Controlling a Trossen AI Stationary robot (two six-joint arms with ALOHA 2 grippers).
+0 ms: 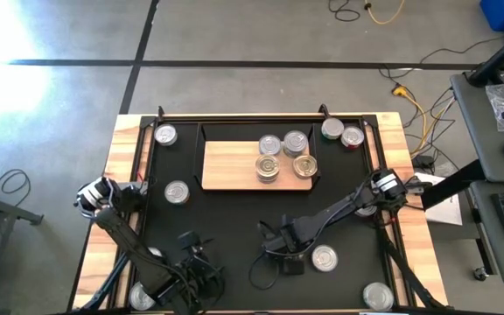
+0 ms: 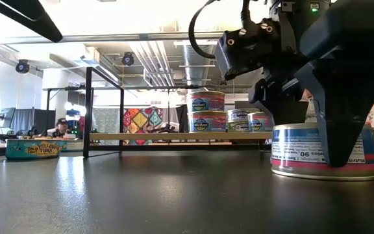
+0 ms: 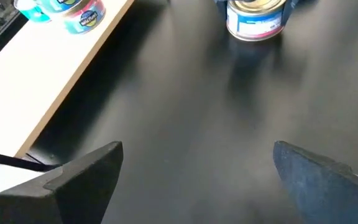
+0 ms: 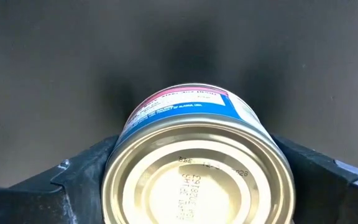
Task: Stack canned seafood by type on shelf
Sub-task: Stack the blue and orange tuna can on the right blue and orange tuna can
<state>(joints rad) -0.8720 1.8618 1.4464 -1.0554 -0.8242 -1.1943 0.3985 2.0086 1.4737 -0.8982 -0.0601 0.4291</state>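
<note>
Slippage is my worry: the right gripper (image 4: 185, 180) straddles a can (image 4: 194, 168) on the black mat (image 1: 234, 219), fingers wide and apparently not yet clamped, so an off-centre squeeze could skid it.

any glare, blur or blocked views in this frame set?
High view: floor blown out white at upper left. Low view: bright ceiling light behind; the right pincer looms dark, hiding part of the blue-and-red labelled round tin. Left wrist view: soft throughout, light-wood shelf board blurred. Right wrist view: the tin's gold-coloured lid is sharp.
</note>
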